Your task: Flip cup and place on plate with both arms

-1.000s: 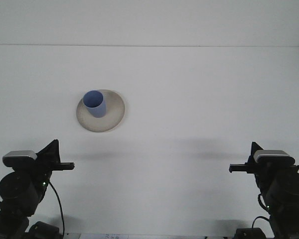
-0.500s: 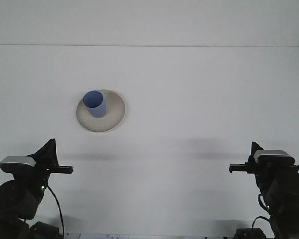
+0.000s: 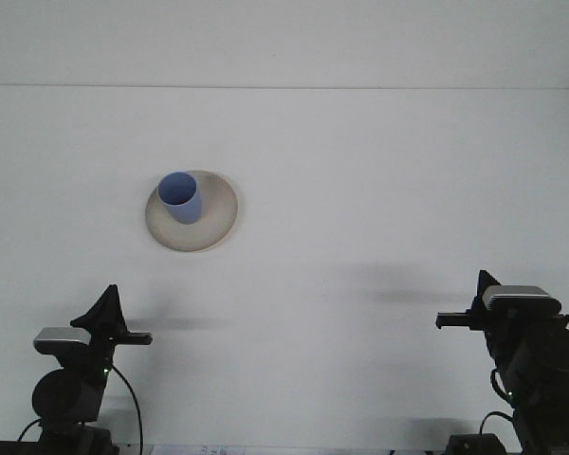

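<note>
Since the blue cup [image 3: 179, 196] stands mouth-up on the beige plate [image 3: 218, 220], left of centre on the white tabletop [image 3: 379, 190], the task looks finished, which would explain why both arms sit low at the near edge, well apart from it. The left gripper [image 3: 123, 336] and right gripper [image 3: 451, 320] hold nothing; whether their jaws are parted or closed I cannot tell from the front view

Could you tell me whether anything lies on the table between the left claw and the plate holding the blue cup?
Nothing: in the front view, only bare white table lies between the left claw and the plate.
</note>
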Robot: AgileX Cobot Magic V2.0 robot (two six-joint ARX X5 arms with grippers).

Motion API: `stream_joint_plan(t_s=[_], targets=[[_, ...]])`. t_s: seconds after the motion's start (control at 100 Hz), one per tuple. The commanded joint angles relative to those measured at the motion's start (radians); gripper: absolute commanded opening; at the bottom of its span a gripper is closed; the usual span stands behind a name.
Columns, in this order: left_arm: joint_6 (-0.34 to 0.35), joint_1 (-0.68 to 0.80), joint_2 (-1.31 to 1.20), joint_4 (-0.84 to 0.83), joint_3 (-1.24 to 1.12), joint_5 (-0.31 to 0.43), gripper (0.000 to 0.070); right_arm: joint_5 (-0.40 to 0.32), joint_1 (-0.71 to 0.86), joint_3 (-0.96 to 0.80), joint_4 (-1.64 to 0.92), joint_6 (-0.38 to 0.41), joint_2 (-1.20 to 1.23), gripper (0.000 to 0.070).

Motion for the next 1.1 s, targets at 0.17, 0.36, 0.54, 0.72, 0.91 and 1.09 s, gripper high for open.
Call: stream_joint_plan(t_s=[0.17,0.36,0.54,0.72,0.91,1.09], targets=[[-0.002,0.057,-0.053,0.042,-0.061,0.096,0.0012,-0.001,0.001,0.009,0.009,0.007,0.002,0.0000],[0.000,0.057,-0.053,0.050,-0.061,0.096,0.0012,-0.001,0.001,0.010,0.009,0.007,0.002,0.0000],[-0.002,0.057,-0.053,0.046,-0.061,0.096,0.0012,-0.001,0.001,0.010,0.009,0.007,0.002,0.0000],[-0.002,0.057,-0.053,0.045,-0.061,0.096,0.0012,-0.001,0.001,0.010,0.009,0.007,0.002,0.0000],[-0.002,0.057,-0.053,0.046,-0.061,0.096,0.0012,-0.001,0.001,0.010,0.009,0.007,0.002,0.0000],[-0.002,0.057,-0.053,0.046,-0.061,0.096,0.0012,-0.001,0.001,0.010,0.009,0.007,0.002,0.0000]])
